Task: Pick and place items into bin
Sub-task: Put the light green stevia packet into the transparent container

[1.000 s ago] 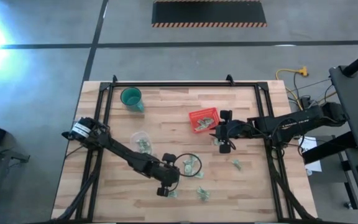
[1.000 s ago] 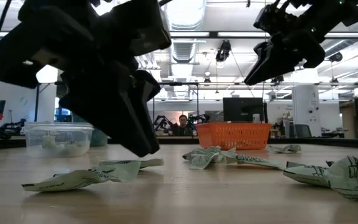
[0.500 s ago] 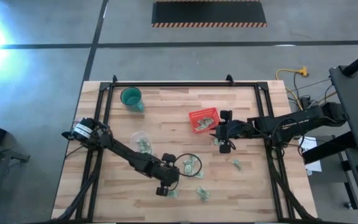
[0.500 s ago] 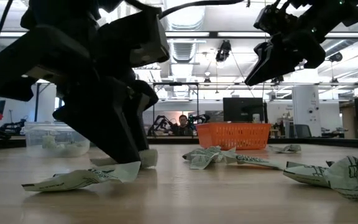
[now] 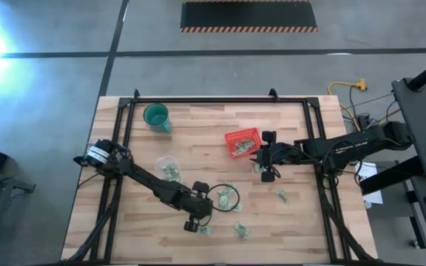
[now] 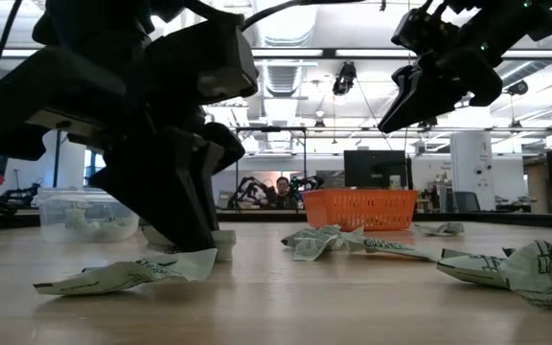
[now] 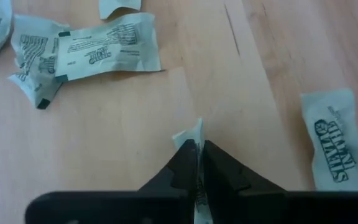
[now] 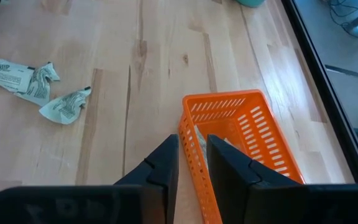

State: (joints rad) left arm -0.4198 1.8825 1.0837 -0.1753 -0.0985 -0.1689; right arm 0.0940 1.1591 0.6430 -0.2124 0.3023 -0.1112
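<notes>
Several pale green and white packets lie on the wooden table: (image 5: 228, 196), (image 5: 281, 195), (image 5: 241, 230), (image 7: 92, 46), (image 7: 331, 140). My left gripper (image 5: 193, 225) is down at the tabletop near the table's near edge, shut on one packet (image 6: 123, 275). The red basket (image 5: 241, 142) stands right of the table's middle, with pale pieces inside. My right gripper (image 8: 192, 152) hangs above the basket's right side with a narrow gap between its fingers. Nothing is in that gap, and the basket wall (image 8: 194, 140) shows below it. My left gripper pinches one end of the packet (image 7: 196, 132) between its two fingers; a pale edge sticks out past the fingertips. The fingers slant down onto it from the table's far left. The rest of the packet (image 6: 94, 278) lies flat on the table.
A teal cup (image 5: 156, 116) stands at the far left and a clear plastic tub (image 5: 167, 164) left of the middle. A black frame (image 5: 198, 101) runs along the table's edges. More packets lie in the low view's foreground (image 6: 353, 241), (image 6: 516, 268).
My left gripper has tipped down onto the packet near the table's near edge and shut on its end. That end has bunched up at the fingers, while the rest stays flat on the table.
</notes>
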